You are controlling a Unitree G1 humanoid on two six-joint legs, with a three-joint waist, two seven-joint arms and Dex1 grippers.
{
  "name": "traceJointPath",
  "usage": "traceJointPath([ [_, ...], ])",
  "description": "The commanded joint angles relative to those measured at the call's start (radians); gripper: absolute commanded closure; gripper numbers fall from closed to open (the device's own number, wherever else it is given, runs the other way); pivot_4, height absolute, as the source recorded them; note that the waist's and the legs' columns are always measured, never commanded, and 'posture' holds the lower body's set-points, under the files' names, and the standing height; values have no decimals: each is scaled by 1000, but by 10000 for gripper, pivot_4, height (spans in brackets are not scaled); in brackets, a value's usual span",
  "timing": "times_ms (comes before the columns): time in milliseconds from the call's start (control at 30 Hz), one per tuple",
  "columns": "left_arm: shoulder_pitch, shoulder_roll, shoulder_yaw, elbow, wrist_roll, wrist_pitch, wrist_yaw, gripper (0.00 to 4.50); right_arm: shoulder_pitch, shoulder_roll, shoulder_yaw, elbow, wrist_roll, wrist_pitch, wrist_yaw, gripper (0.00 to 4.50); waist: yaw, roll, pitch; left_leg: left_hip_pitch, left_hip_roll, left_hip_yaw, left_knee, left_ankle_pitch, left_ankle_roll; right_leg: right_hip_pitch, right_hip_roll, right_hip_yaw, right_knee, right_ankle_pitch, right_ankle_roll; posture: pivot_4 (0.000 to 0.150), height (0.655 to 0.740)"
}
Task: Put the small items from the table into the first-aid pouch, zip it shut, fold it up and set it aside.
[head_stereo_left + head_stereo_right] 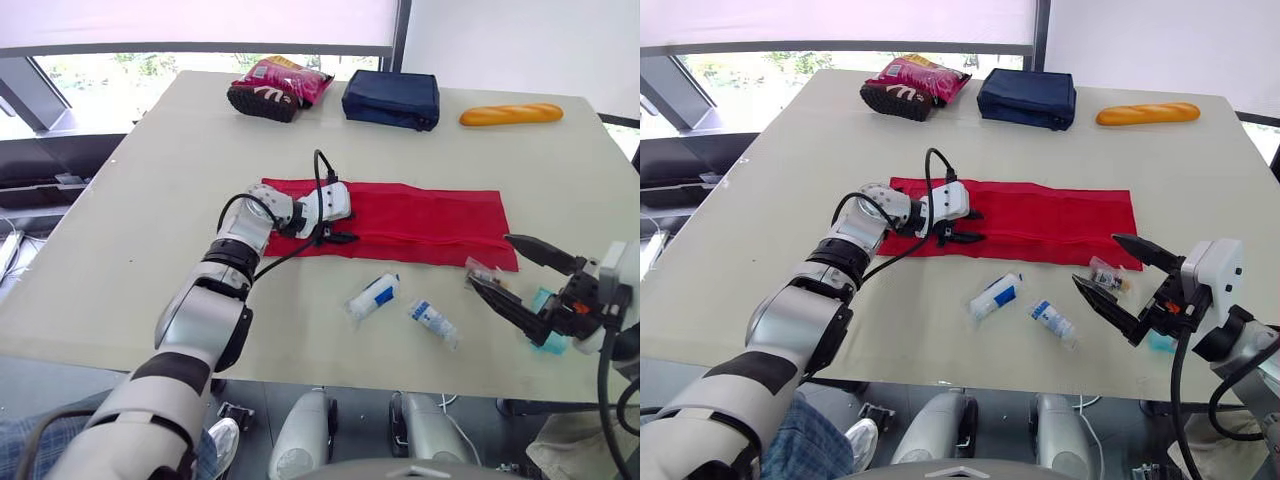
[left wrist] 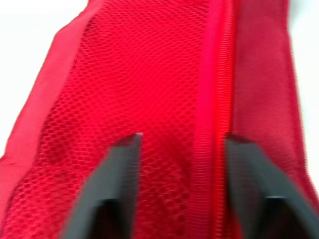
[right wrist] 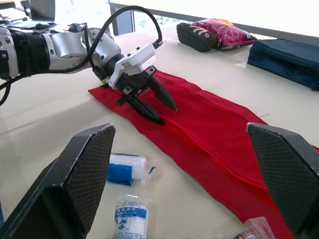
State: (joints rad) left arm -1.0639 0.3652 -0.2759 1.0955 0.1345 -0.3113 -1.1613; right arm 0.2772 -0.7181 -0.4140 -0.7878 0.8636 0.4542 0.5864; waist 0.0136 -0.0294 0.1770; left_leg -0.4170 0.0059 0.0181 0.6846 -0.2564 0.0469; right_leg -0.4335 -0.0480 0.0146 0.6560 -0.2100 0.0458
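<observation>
The red first-aid pouch [image 1: 420, 222] lies unfolded flat across the middle of the table. My left gripper [image 1: 342, 226] rests open over its left end, its fingers either side of the mesh beside the zipper [image 2: 219, 99]. Loose on the table in front of the pouch are a blue-and-white bandage roll [image 1: 372, 297] and a second wrapped roll [image 1: 433, 320]. A small clear packet [image 1: 483, 272] lies by the pouch's right corner. My right gripper [image 1: 490, 260] hangs open just above that packet, holding nothing. A teal item [image 1: 548, 332] sits partly hidden behind it.
Along the far edge lie a navy pouch [image 1: 391, 98], a baguette [image 1: 511, 114], a pink snack bag [image 1: 290, 78] and a dark brown item [image 1: 262, 100]. The table's front edge runs close below the rolls.
</observation>
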Motion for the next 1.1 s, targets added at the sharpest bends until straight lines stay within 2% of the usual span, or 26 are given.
traceJointPath([
  [33, -45, -4, 16, 22, 3, -36, 2, 43072, 1, 5, -43, -37, 2, -11, -18, 0, 0, 0, 0, 0, 0, 0, 0, 0, 0, 0, 0, 0, 0, 0, 0, 1500, 7164],
  [67, -48, -6, 20, 27, 0, -38, 0, 44850, 4, 3, -42, -37, 4, -6, -23, 0, 0, 0, 0, 0, 0, 0, 0, 0, 0, 0, 0, 0, 0, 0, 0, 1500, 7164],
  [333, -56, -8, 48, 44, -19, -23, -45, 44850, -12, -72, 56, -38, -52, 23, 39, 0, -2, 0, 0, 0, 0, 0, 0, 0, 0, 0, 0, 0, 0, 0, 0, 1500, 7164],
  [467, -60, -5, 61, 55, -22, -12, -67, 44850, -185, -166, 227, 93, -177, -17, 198, 0, -8, 0, 0, 1, 0, 0, 1, 0, 0, 0, 1, 0, 1, 0, 0, 1500, 7164],
  [633, -61, -4, 67, 54, -20, -17, -77, 44850, -464, -190, 456, 309, -343, -107, 413, 0, -12, -1, 0, 0, 0, 0, 2, 0, 0, 0, 1, 0, 1, 0, 0, 1500, 7164],
  [800, -50, -5, 76, 33, -27, -14, -83, 44850, -780, -81, 710, 583, -519, -225, 633, 0, -24, -1, 1, 0, 0, -1, 2, 0, 0, 0, 1, -1, 2, 0, 0, 1500, 7164],
  [1000, -36, -4, 90, 6, -36, 2, -83, 44850, -966, 36, 864, 837, -670, -345, 777, 0, -25, -1, 1, 0, -1, -1, 2, 0, 0, -1, 0, -1, 2, 1, -1, 1500, 7164],
  [1100, -27, -2, 90, -7, -38, 4, -81, 44850, -1014, 83, 895, 926, -723, -393, 805, 0, -26, 0, 1, -1, -1, -1, 2, 0, 0, -1, -1, -1, 3, 1, -1, 1500, 7164],
])
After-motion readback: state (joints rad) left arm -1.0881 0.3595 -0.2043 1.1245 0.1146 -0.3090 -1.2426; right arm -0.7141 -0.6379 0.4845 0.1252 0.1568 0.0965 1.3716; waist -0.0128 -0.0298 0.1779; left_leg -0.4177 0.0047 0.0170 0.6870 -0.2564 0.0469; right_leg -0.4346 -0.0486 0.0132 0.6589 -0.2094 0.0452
